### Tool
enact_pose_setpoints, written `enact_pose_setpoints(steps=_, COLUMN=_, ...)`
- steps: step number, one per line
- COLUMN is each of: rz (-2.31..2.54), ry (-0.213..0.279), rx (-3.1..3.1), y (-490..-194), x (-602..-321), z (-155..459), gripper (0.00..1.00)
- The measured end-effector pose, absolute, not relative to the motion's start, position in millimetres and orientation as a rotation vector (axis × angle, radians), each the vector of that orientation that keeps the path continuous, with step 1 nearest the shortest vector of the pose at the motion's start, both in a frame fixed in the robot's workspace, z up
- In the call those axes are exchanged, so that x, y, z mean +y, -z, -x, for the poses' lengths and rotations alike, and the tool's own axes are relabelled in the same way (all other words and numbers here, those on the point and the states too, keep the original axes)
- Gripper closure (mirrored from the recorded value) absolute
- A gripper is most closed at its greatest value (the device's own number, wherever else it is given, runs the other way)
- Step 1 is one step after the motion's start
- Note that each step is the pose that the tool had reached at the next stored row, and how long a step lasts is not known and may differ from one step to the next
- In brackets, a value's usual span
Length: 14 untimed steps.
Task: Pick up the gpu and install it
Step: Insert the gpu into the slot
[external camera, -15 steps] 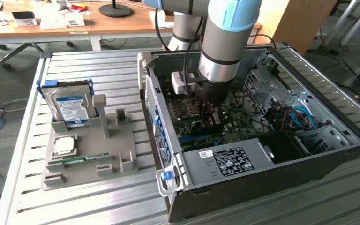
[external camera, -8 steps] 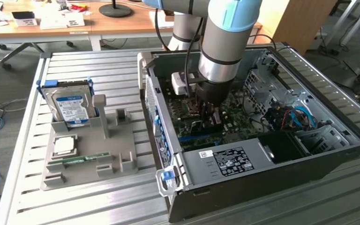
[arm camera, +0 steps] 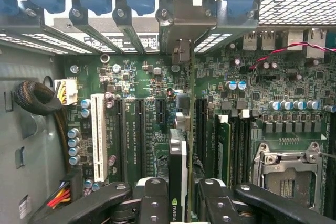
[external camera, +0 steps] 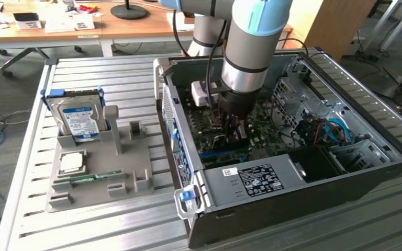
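Standing on edge above the motherboard (arm camera: 157, 77), the gpu (arm camera: 178, 166) sits pinched between the fingers of the pincer (arm camera: 178, 203) — inside the open computer case (external camera: 292, 209) on the desk (external camera: 82, 230); beside the case, a grey holder (external camera: 103, 172) carries the hard drive (external camera: 79, 117).

Computer case (external camera: 313, 178): on slatted table (external camera: 103, 230), toward the exterior view's right. Parts holder (external camera: 96, 172): beside case, exterior view's left. Hard drive (external camera: 79, 117): upright in holder. Gripper (external camera: 230, 133): inside case, above motherboard (arm camera: 136, 124), gpu (arm camera: 178, 166) edge-on between its fingers.
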State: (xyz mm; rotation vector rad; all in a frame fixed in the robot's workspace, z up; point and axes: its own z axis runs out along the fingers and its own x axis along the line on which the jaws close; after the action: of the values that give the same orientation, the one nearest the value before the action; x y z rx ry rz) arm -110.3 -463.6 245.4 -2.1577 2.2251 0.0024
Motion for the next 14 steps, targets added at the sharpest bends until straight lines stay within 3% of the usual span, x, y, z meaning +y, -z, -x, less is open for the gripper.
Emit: enact_pose_setpoints(steps=14, rz=2.157, ry=-0.003, rx=2.225, y=-242.5, x=-463.5, z=110.6, gripper=0.73)
